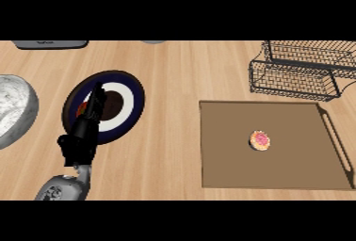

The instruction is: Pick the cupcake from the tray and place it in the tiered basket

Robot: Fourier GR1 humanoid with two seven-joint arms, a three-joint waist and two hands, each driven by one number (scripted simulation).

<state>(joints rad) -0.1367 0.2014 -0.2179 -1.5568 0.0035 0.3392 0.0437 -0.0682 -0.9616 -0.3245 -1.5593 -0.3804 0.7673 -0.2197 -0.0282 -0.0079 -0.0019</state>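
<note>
- The cupcake [260,140] sits alone on the brown tray [230,164], near the tray's centre and well apart from every wall — pink top up, untouched and unobstructed from above.
- The tray lies on the right half of the wooden counter [173,70], a long handle along its right edge. Just beyond its far right corner stands the tiered basket [295,77], dark wire with its compartments open upward; the transfer from tray to basket looks like a short one toward the far right.
- That layout appears to favour the right hand, yet no right hand shows in the head view.
- The left hand [89,120] is at the view's left, well apart from the tray. Its grey forearm [64,187] enters at the lower edge, and the black hand stretches away from the robot with fingers straight and together, holding nothing.
- The fingers overlap a round plate [132,101] with dark blue and white rings; whether they touch it or hang above it cannot be told from this angle.
- The pose reads as resting, not reaching: the hand points up the counter, not toward the cupcake.
- A grey speckled bowl [14,110] is cut off by the left edge, and a flat grey object [50,44] lies at the far edge — neither is near the tray.
- Judged from how things lie, the pick has not begun; the cupcake remains on the tray and the basket holds nothing visible.
</note>
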